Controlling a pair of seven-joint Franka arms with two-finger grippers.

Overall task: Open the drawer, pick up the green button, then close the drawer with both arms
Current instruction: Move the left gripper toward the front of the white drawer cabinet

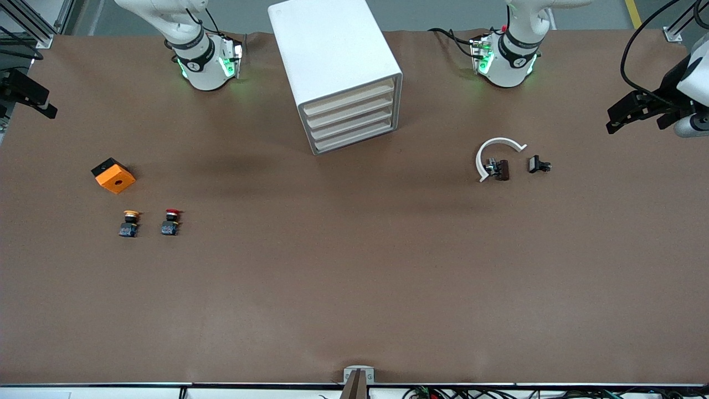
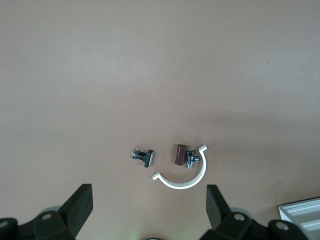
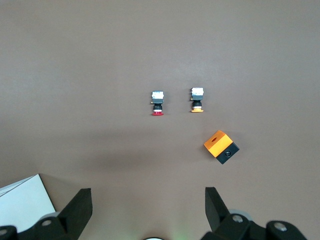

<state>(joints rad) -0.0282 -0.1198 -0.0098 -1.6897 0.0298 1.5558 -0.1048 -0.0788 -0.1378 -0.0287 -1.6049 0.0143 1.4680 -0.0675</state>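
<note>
A white cabinet (image 1: 332,55) stands at the middle of the table near the arms' bases, and all of its drawers (image 1: 352,119) are shut. The green-capped button is hidden. My left gripper (image 2: 148,192) hangs open and empty high over the table, above a spot beside the white clip. A corner of the cabinet (image 2: 302,212) shows in the left wrist view. High over the right arm's end, my right gripper (image 3: 147,192) is also open and empty, with the cabinet's edge (image 3: 22,202) in its view. Both grippers show in the front view.
A red-capped button (image 1: 171,221), a yellow-capped button (image 1: 129,223) and an orange box (image 1: 113,175) lie toward the right arm's end. A white C-shaped clip (image 1: 496,152), a brown part (image 1: 500,169) and a small black part (image 1: 537,164) lie toward the left arm's end.
</note>
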